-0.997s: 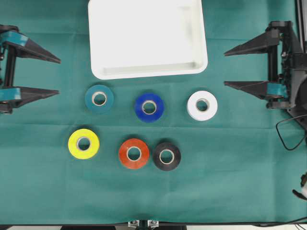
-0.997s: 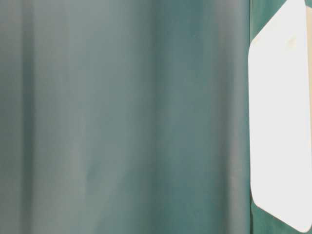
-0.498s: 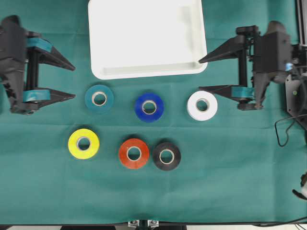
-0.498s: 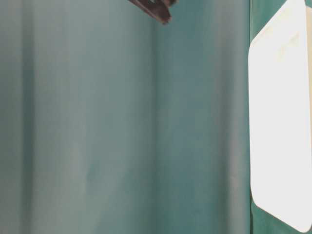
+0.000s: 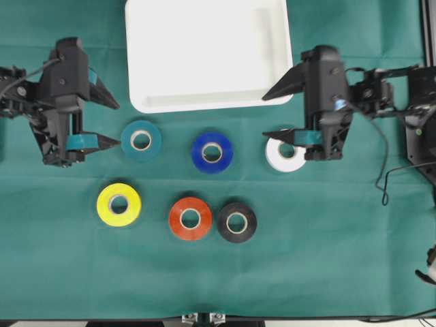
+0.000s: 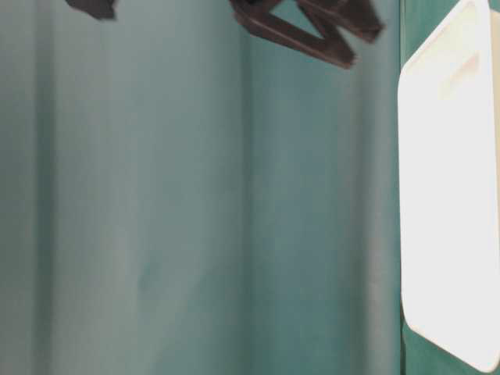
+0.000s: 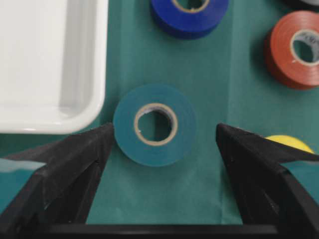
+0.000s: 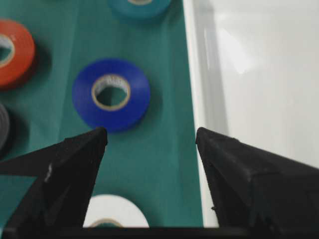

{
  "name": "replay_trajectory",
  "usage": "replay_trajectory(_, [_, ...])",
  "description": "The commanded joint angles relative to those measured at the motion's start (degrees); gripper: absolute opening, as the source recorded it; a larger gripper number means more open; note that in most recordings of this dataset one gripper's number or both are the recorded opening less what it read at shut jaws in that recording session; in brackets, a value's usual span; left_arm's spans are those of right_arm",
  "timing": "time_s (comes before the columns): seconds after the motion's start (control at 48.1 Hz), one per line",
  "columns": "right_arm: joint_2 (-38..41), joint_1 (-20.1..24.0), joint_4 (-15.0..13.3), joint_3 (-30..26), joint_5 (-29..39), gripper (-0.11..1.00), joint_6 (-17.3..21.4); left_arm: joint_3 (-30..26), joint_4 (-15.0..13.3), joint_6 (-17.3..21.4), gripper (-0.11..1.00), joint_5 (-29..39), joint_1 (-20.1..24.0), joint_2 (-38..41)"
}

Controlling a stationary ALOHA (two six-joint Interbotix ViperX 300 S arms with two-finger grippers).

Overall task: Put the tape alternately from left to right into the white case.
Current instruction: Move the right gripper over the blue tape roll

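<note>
Both arms have been swung inward from the frame edges: left gripper (image 5: 109,124) wide open, empty, at teal roll (image 5: 141,140); right gripper (image 5: 279,114) likewise over white roll (image 5: 286,155). All six rolls are seen lying below the case (image 5: 208,53); nothing has been placed yet.

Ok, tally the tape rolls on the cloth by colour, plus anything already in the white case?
teal roll: 1
blue roll: 1
white roll: 1
yellow roll: 1
orange-red roll: 1
black roll: 1
rolls in the white case: 0
Total: 6 rolls, all on the cloth.
</note>
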Motion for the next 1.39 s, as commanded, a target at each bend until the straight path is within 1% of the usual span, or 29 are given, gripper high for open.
replay_trajectory(0.0, [1.6, 0.0, 0.0, -2.2, 0.6, 0.82, 0.1, -1.5, 0.0, 0.0, 0.80, -0.2, 0.1, 0.4])
replay_trajectory(0.249, [5.2, 0.0, -0.1, -4.3, 0.7, 0.83, 0.0, -1.8, 0.0, 0.0, 0.80, -0.2, 0.1, 1.9])
replay_trajectory(0.872, [5.3, 0.0, -0.1, -4.7, 0.7, 0.82, 0.2, -1.5, 0.0, 0.0, 0.80, -0.1, 0.1, 1.8])
replay_trajectory(1.101, [5.3, 1.1, 0.0, -4.6, 0.7, 0.82, 0.2, -1.4, 0.0, 0.0, 0.80, -0.2, 0.1, 1.8])
replay_trajectory(1.225, [5.5, 2.2, -0.1, -4.7, 0.7, 0.82, 1.0, -1.4, 0.0, 0.0, 0.80, -0.2, 0.1, 1.8])
replay_trajectory(1.371, [6.4, 3.8, -0.1, -4.8, 0.7, 0.82, 2.9, -1.4, 0.0, 0.0, 0.80, -0.2, 0.1, 1.8])
